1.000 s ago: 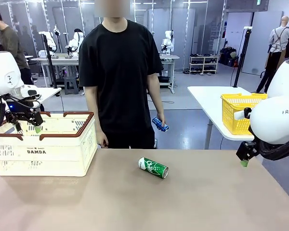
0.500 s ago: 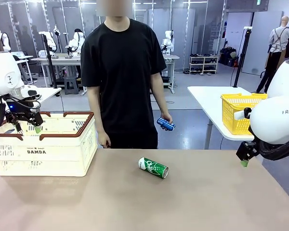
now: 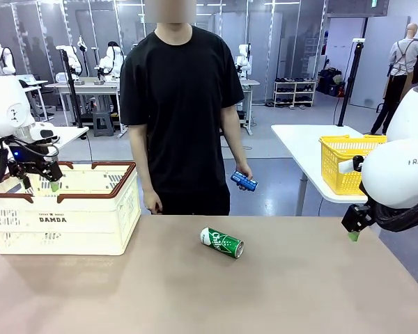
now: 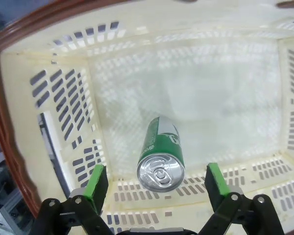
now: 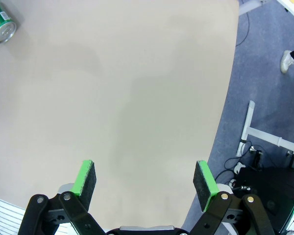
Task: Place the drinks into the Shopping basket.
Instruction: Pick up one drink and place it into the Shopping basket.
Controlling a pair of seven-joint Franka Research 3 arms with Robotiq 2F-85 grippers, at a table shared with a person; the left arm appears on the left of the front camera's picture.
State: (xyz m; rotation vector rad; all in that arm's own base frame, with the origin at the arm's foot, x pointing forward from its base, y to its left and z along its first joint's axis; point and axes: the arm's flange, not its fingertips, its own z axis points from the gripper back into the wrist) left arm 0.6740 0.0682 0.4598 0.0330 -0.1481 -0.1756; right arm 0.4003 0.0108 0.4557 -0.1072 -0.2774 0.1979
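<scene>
The cream Shopping basket (image 3: 63, 209) with its brown rim stands at the table's left. My left gripper (image 3: 38, 179) hovers over it, open. In the left wrist view one green can (image 4: 161, 156) lies on the basket floor (image 4: 210, 88), below and between the open fingers of the left gripper (image 4: 157, 178), apart from them. A second green can (image 3: 221, 243) lies on its side mid-table and sits in the top left corner of the right wrist view (image 5: 1, 24). The person's hand holds a slim blue can (image 3: 244, 181) beyond the far edge. My right gripper (image 3: 353, 226) hangs open and empty at the table's right edge (image 5: 146, 178).
The person stands at the far side, directly behind the middle of the table (image 3: 265, 292). A yellow mesh basket (image 3: 345, 160) sits on a separate white table at the right. Floor and cables lie past the table's right edge (image 5: 264, 122).
The person's hand with the blue can has shifted slightly to the right. Neither arm has moved, and both green cans lie where they were.
</scene>
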